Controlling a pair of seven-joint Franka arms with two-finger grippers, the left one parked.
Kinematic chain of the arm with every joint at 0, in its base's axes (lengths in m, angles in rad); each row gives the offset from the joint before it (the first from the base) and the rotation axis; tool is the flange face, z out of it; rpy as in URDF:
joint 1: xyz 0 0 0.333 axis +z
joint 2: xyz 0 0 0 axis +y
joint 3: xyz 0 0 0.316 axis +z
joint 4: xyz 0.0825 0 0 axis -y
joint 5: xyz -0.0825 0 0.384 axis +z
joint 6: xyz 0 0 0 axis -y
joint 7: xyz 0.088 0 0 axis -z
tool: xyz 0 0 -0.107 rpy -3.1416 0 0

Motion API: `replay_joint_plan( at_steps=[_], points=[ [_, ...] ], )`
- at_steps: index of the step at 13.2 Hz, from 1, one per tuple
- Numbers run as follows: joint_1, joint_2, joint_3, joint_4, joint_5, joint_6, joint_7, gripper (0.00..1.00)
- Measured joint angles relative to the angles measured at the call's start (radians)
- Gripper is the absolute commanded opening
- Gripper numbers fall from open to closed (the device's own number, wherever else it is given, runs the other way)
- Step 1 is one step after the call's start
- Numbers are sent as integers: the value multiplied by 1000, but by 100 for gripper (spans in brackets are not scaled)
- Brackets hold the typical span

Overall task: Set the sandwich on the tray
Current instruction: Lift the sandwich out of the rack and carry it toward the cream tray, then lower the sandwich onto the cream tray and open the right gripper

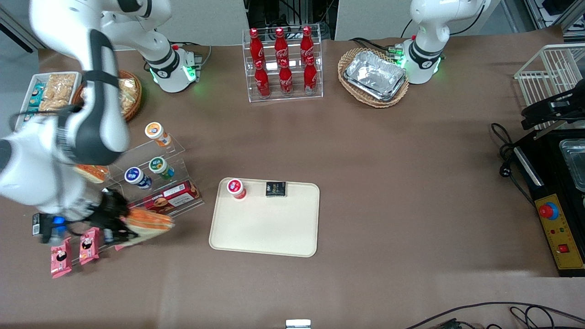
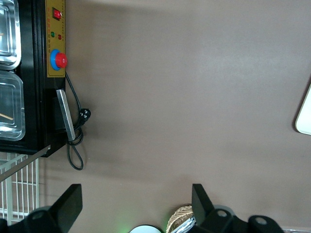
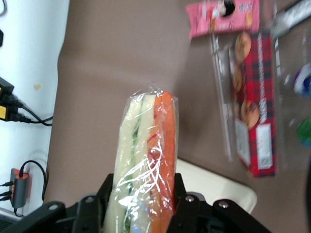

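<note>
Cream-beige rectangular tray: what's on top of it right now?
On the cream-beige tray stand a red-lidded cup and a small black packet, both along its edge farthest from the camera. The gripper holds the wrapped sandwich off it, toward the working arm's end.

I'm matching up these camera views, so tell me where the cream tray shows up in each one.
Front view: the tray lies mid-table, nearer the camera than the cola bottles; the gripper, shut on the sandwich, hangs beside it toward the working arm's end.
Left wrist view: only a rounded corner shows at the picture's edge.
Right wrist view: a corner shows beneath the sandwich.
Shared landmark: the brown tabletop.
</note>
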Motion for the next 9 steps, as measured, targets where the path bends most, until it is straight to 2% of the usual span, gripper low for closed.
replay_joint_plan(
  at_steps=[6,9],
  points=[
    [181,161,5,-3,0,127,357,51],
    [230,236,21,-2,0,233,534,51]
  ],
)
